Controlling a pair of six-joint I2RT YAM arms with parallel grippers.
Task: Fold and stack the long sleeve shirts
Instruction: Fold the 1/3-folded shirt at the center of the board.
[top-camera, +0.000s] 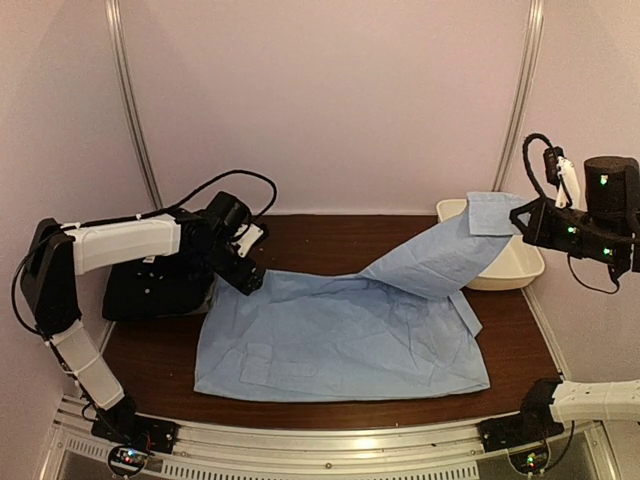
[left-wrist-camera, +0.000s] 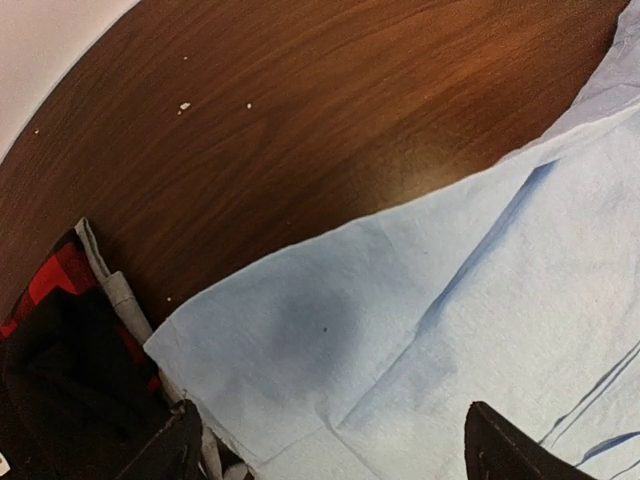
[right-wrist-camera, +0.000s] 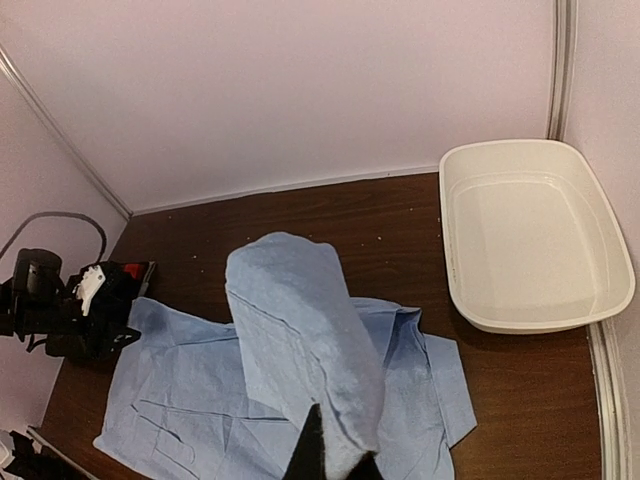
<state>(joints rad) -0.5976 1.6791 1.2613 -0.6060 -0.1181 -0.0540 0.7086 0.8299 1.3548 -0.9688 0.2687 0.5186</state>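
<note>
Our right gripper (top-camera: 520, 215), high above the table's right edge, is clamped on a sleeve (top-camera: 440, 255) of the light blue shirt (top-camera: 330, 345). The shirt's body lies spread flat from the middle of the table (top-camera: 330, 232) to its near edge. The sleeve hangs over the white tub (top-camera: 520, 270) in the far right corner. Our left gripper (top-camera: 250, 280), jaws apart, sits at the shirt's far left corner, just beside the black shirt (top-camera: 150, 290) at the left edge. We see two risks: released here, the sleeve would drop into the tub, and a hard pull could drag the ungripped body askew.
</note>
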